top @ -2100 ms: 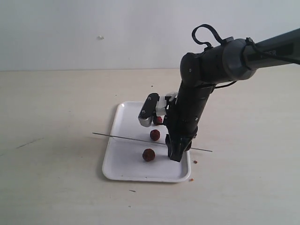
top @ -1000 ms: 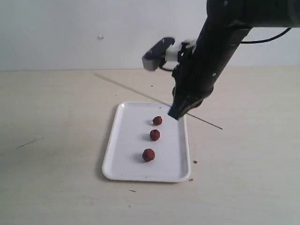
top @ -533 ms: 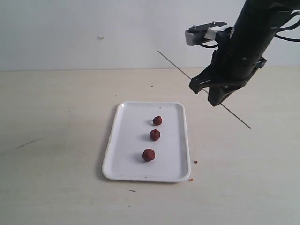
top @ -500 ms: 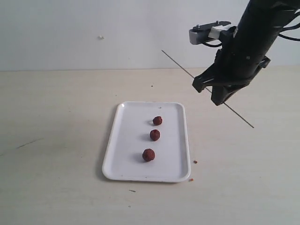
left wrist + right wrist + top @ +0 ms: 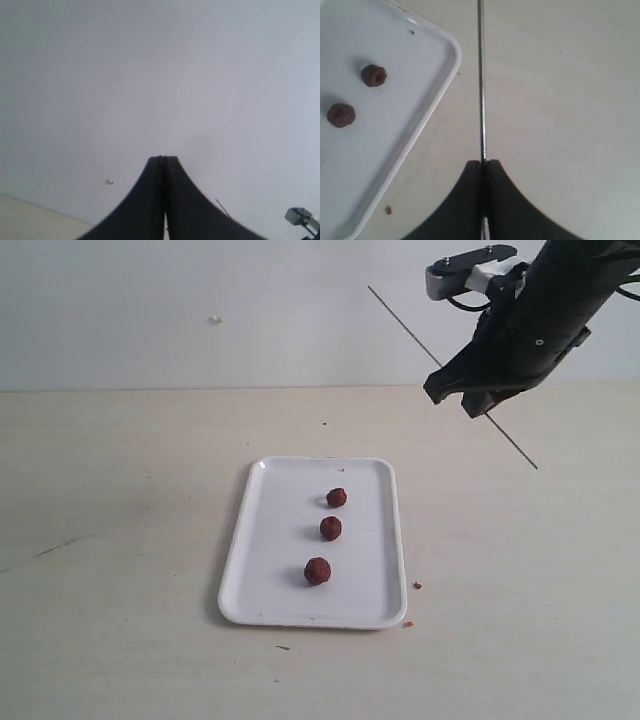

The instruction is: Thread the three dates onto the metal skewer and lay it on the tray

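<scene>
We see the three dates [image 5: 330, 528] lying loose in a row inside the tray [image 5: 262, 560], none on the metal skewer [image 5: 405, 325] — that rod hangs tilted above the table [image 5: 120, 500], beyond the tray's right side, pinched in the right gripper [image 5: 478, 406]. The right wrist view catches only two dates and the jaws clamped on the rod. The left gripper [image 5: 163, 161], pressed together, faces the wall [image 5: 150, 75] — only its own camera shows it.
</scene>
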Available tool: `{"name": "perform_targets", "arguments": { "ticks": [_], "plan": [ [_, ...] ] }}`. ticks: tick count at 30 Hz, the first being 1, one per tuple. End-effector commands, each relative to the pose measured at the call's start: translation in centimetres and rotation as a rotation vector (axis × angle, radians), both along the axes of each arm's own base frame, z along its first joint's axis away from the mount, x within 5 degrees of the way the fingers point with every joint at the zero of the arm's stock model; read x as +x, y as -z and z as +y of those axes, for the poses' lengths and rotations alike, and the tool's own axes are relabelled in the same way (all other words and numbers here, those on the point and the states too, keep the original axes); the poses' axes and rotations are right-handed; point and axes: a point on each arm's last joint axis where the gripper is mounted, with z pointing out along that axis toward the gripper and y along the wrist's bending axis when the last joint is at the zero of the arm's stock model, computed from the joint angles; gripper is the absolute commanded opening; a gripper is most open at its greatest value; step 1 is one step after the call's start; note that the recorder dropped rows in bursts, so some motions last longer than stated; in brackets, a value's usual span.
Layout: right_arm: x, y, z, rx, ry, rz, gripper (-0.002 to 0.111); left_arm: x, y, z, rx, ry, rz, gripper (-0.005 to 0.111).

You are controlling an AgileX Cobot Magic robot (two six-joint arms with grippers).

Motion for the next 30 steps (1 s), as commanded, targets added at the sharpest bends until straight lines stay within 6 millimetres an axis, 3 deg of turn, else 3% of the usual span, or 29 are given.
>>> {"name": "perform_targets", "arguments": {
  "ticks": [1, 5, 9, 11, 16, 22, 26, 30],
  "plan": [
    [0.5, -1.5, -1.0, -0.049, 0.096, -0.054, 0.0, 1.2, -5.2, -0.1, -0.009, -0.005, 0.069, 0.0],
    [0.5, -1.7, -0.9, -0.031, 0.111, -0.051, 0.0, 5.4, -8.7, -0.8, 0.094, -0.023, 0.219, 0.0],
    [0.4, -1.7, -0.7, -0.006, 0.116, -0.034, 0.0, 11.0, -9.3, -2.6, 0.228, 0.024, 0.389, 0.003],
    [0.3, -1.6, -0.7, -0.012, 0.108, -0.027, 0.0, 14.0, -8.6, -4.7, 0.291, 0.093, 0.481, 0.008],
    [0.1, -1.5, -0.7, -0.019, 0.104, -0.003, 0.0, 19.1, -4.5, -12.6, 0.505, 0.299, 0.728, 0.019],
    [0.0, -1.5, -0.7, -0.023, 0.105, 0.013, 0.0, 22.0, 1.5, -21.0, 0.689, 0.442, 0.912, 0.019],
    [0.0, -1.5, -0.7, -0.021, 0.105, 0.015, 0.0, 23.2, 5.4, -23.8, 0.685, 0.469, 1.019, 0.019],
    [0.0, -1.5, -0.7, -0.017, 0.106, 0.014, 0.0, 23.8, 8.7, -24.6, 0.676, 0.465, 1.116, 0.02]
  ]
}}
